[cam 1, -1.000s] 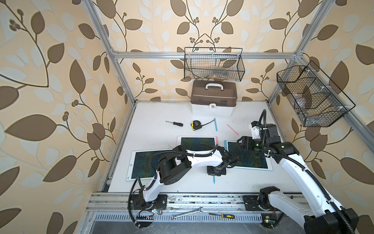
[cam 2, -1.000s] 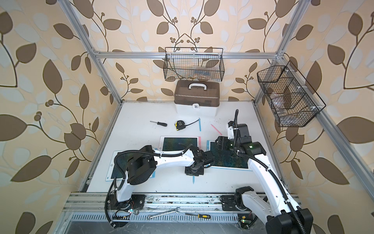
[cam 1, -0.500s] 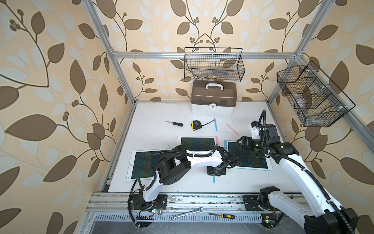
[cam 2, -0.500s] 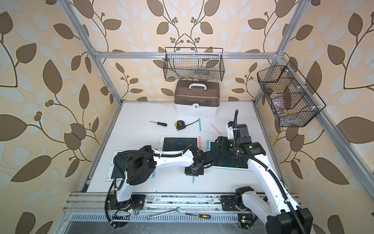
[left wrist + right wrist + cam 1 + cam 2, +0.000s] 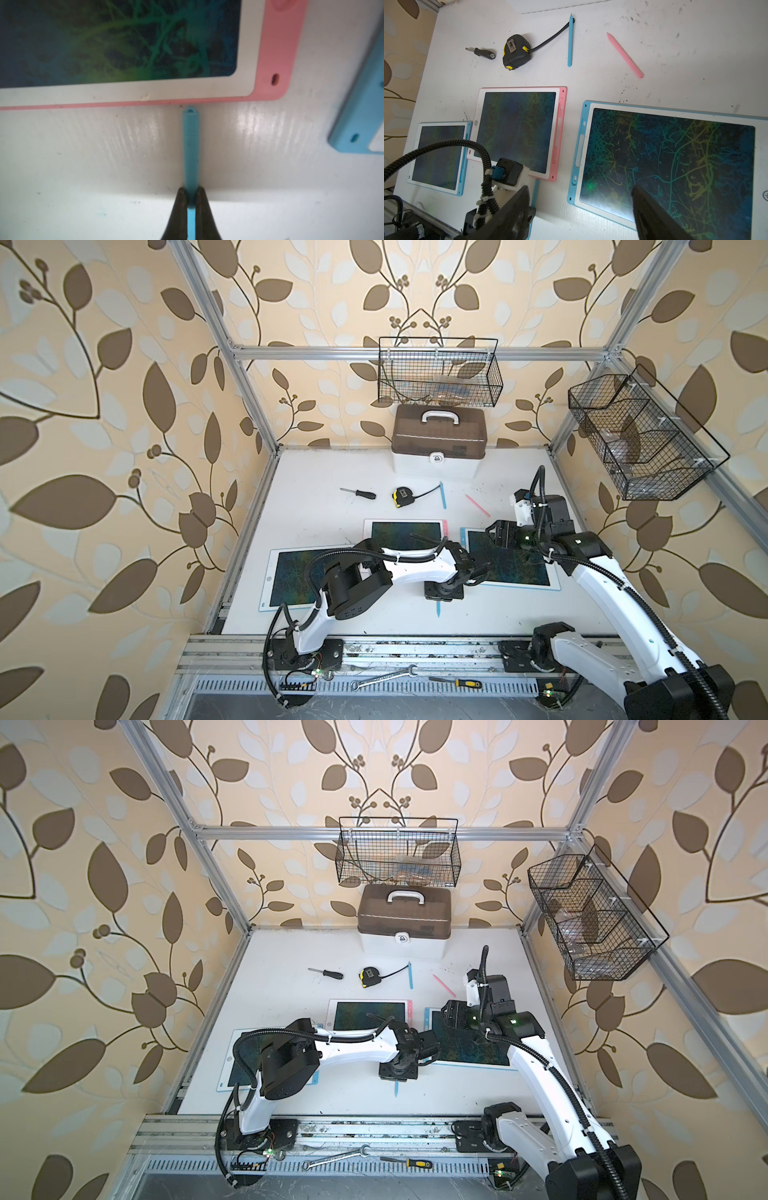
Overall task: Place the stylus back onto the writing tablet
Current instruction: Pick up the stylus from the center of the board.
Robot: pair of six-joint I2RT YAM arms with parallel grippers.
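A blue stylus (image 5: 191, 149) lies flat on the white table, its capped end just short of the pink-framed tablet's (image 5: 276, 52) front edge. My left gripper (image 5: 191, 190) is shut on the stylus, low over the table (image 5: 443, 593). In both top views only the stylus tip (image 5: 439, 609) (image 5: 397, 1089) shows in front of the gripper. My right gripper (image 5: 580, 188) hangs open and empty over the near left corner of the right-hand blue-framed tablet (image 5: 675, 166). Another blue-framed tablet (image 5: 291, 576) lies at the left.
Further back lie another blue stylus (image 5: 570, 39), a pink stylus (image 5: 625, 55), a tape measure (image 5: 516, 52) and a small screwdriver (image 5: 483, 53). A brown-lidded toolbox (image 5: 438, 439) stands against the back wall. Wire baskets (image 5: 438, 373) hang above.
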